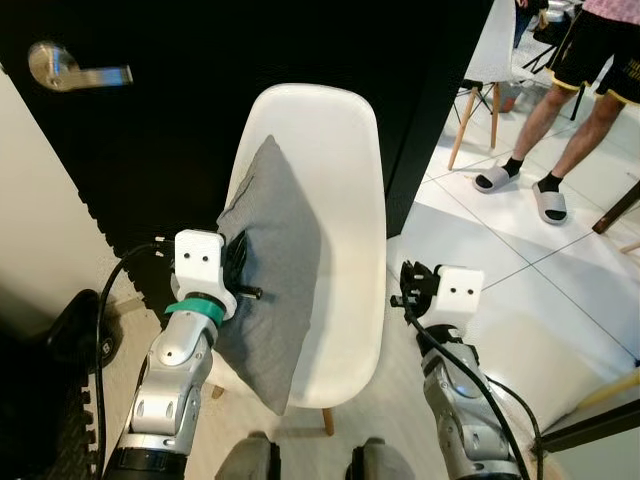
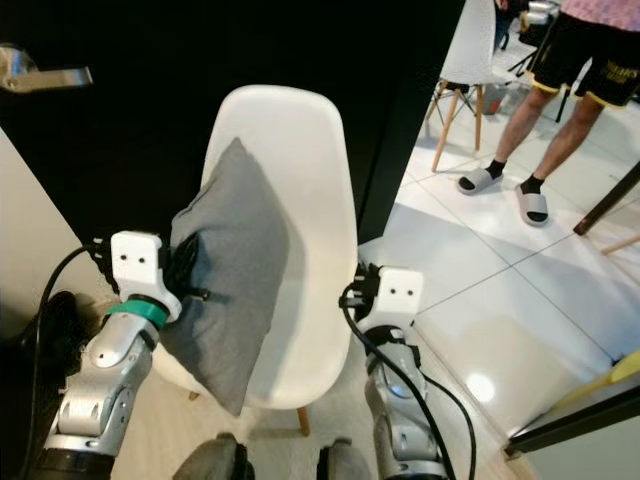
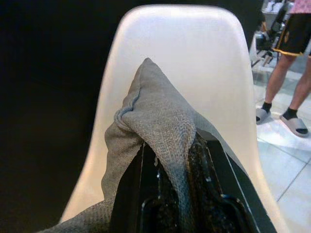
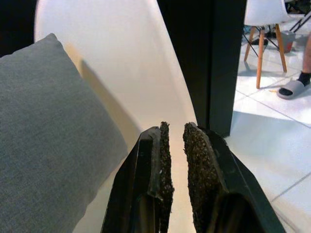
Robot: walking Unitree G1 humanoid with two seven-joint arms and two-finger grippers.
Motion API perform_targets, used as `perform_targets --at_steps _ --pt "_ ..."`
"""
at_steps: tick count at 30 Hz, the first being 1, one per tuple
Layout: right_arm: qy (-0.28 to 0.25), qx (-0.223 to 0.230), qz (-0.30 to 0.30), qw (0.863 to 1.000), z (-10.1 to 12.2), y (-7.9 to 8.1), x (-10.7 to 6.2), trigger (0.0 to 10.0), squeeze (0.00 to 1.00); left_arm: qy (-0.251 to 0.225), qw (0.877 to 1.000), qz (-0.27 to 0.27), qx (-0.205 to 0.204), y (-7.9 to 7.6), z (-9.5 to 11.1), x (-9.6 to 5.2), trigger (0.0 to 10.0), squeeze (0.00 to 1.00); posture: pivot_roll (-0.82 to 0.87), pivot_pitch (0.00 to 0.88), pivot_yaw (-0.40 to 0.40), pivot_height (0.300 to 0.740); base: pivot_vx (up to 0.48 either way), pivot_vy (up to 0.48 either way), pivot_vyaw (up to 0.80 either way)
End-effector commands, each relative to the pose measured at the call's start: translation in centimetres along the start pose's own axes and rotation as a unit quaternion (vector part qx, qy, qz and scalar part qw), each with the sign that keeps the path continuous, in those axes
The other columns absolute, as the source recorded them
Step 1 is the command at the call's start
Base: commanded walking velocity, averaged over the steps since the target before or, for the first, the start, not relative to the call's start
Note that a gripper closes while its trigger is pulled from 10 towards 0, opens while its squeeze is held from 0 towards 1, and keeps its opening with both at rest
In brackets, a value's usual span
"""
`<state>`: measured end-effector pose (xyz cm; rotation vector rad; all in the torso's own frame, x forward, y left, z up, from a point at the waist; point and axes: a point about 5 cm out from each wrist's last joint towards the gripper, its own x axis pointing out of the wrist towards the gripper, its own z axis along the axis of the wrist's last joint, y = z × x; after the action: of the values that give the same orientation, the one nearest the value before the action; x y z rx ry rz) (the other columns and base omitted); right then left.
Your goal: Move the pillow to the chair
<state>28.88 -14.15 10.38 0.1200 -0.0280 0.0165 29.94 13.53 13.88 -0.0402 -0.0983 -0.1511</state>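
While pinched at its left edge between the black fingers of the left gripper (image 3: 170,179), the grey woven fabric pillow (image 1: 272,270) stands on edge inside the shell of the white moulded plastic chair (image 1: 345,200), leaning against the left half of the chair's back. Held with long axis running up and down the chair back, top corner pointing up toward the chair's rounded crest, bottom corner hanging past the seat's front edge. Bunched into a fold of cloth where the left fingers (image 3: 204,165) clamp it, seam visible just above the grip. Flat face turned toward the chair's right side, casting a shadow on the white shell beside it. Hovering just off the chair's right edge, apart from the pillow, is the right gripper (image 4: 172,145), its two rough-padded fingers (image 4: 197,150) close together with a narrow gap between and nothing in them. Behind the chair, a black door (image 1: 200,90) with a silver lever handle (image 1: 75,70) up to the chair's left. Well beyond the chair to its right, on the pale tiled floor (image 1: 520,260), a person's bare legs (image 1: 560,110) in black socks and white slide sandals, near a second white chair with wooden legs (image 1: 485,75).
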Motion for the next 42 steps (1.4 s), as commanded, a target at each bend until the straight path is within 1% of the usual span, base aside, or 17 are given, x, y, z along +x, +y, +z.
perform_targets --at_steps 1,10,14,15,18,20,21,22,23,24,25,31,35,38,39,40,42 --pt "0.011 0.004 -0.007 1.0 -0.4 -0.3 -0.3 10.0 0.0 -0.033 0.999 -0.005 0.001 -0.2 1.1 0.1 10.0 0.0 0.03 0.02 0.069 0.615 0.0 0.0 0.0" --pt "0.015 0.004 -0.009 1.0 -0.6 -0.4 -0.4 10.0 0.0 -0.028 1.0 -0.011 0.001 -0.1 1.0 0.1 10.0 0.0 0.03 0.022 0.069 0.611 0.0 0.0 0.0" --pt "0.021 0.002 -0.008 1.0 -0.9 -0.4 -0.3 10.0 0.0 0.001 0.998 -0.055 -0.002 -0.6 0.3 0.0 10.0 0.0 0.03 0.025 0.066 0.611 0.0 0.0 0.0" --pt "0.029 -0.002 -0.008 1.0 -1.2 -0.6 -0.1 10.0 0.0 0.059 0.989 -0.127 0.035 -1.6 -1.5 0.0 10.0 0.0 0.04 0.033 0.061 0.611 0.0 0.0 0.0" --pt "0.029 -0.002 -0.008 1.0 -1.2 -0.6 -0.1 10.0 0.0 0.059 0.989 -0.127 0.035 -1.6 -1.5 0.0 10.0 0.0 0.04 0.033 0.061 0.611 0.0 0.0 0.0" --pt "0.033 -0.008 -0.007 0.999 -1.4 -0.8 0.1 10.0 0.0 0.092 0.982 -0.153 0.066 -2.0 -2.8 0.3 10.0 0.0 0.04 0.035 0.061 0.611 0.0 0.0 0.0" --pt "0.033 -0.008 -0.007 0.999 -1.4 -0.8 0.1 10.0 0.0 0.092 0.982 -0.153 0.066 -2.0 -2.8 0.3 10.0 0.0 0.04 0.035 0.061 0.611 0.0 0.0 0.0" --pt "0.033 -0.017 -0.005 0.999 -1.2 -1.1 0.8 10.0 0.0 0.134 0.972 -0.153 0.121 -2.3 -4.6 1.4 10.0 0.0 0.03 0.05 0.063 0.611 0.0 0.0 0.0" --pt "0.033 -0.017 -0.005 0.999 -1.2 -1.1 0.8 10.0 0.0 0.134 0.972 -0.153 0.121 -2.3 -4.6 1.4 10.0 0.0 0.03 0.05 0.063 0.611 0.0 0.0 0.0" --pt "0.033 -0.023 -0.003 0.999 -1.1 -1.2 1.2 10.0 0.0 0.153 0.964 -0.14 0.165 -2.4 -5.5 2.2 10.0 0.0 0.03 0.054 0.065 0.611 0.0 0.0 0.0" --pt "0.032 -0.024 -0.002 0.999 -1.0 -1.2 1.3 10.0 0.0 0.153 0.963 -0.131 0.177 -2.4 -5.6 2.4 10.0 0.0 0.03 0.054 0.065 0.611 0.0 0.0 0.0" --pt "0.026 -0.031 -0.002 0.999 -0.6 -1.3 1.5 10.0 0.0 0.142 0.973 -0.051 0.174 -1.7 -4.7 4.3 10.0 0.0 0.01 0.06 0.08 0.611 0.0 0.0 0.0" --pt "0.025 -0.031 -0.005 0.999 -0.6 -1.4 1.4 10.0 0.0 0.137 0.977 -0.046 0.16 -1.6 -4.2 4.6 10.0 0.0 0.01 0.06 0.081 0.611 0.0 0.0 0.0" --pt "0.027 -0.029 -0.011 0.999 -0.9 -1.5 1.1 10.0 0.0 0.135 0.978 -0.082 0.133 -1.6 -4.1 4.3 10.0 0.0 0.02 0.059 0.083 0.611 0.0 0.0 0.0" --pt "0.028 -0.029 -0.011 0.999 -1.0 -1.5 1.0 10.0 0.0 0.138 0.978 -0.102 0.118 -1.8 -4.3 4.1 10.0 0.59 0.02 0.059 0.083 0.611 0.0 0.0 0.0" --pt "0.028 -0.028 -0.011 0.999 -1.0 -1.5 1.0 10.0 0.0 0.137 0.978 -0.124 0.099 -2.0 -4.4 3.7 10.0 1.0 0.02 0.059 0.083 0.611 0.0 0.0 0.0" --pt "0.028 -0.028 -0.011 0.999 -1.0 -1.5 1.0 10.0 0.0 0.137 0.978 -0.124 0.099 -2.0 -4.4 3.7 10.0 1.0 0.02 0.059 0.083 0.611 0.0 0.0 0.0"
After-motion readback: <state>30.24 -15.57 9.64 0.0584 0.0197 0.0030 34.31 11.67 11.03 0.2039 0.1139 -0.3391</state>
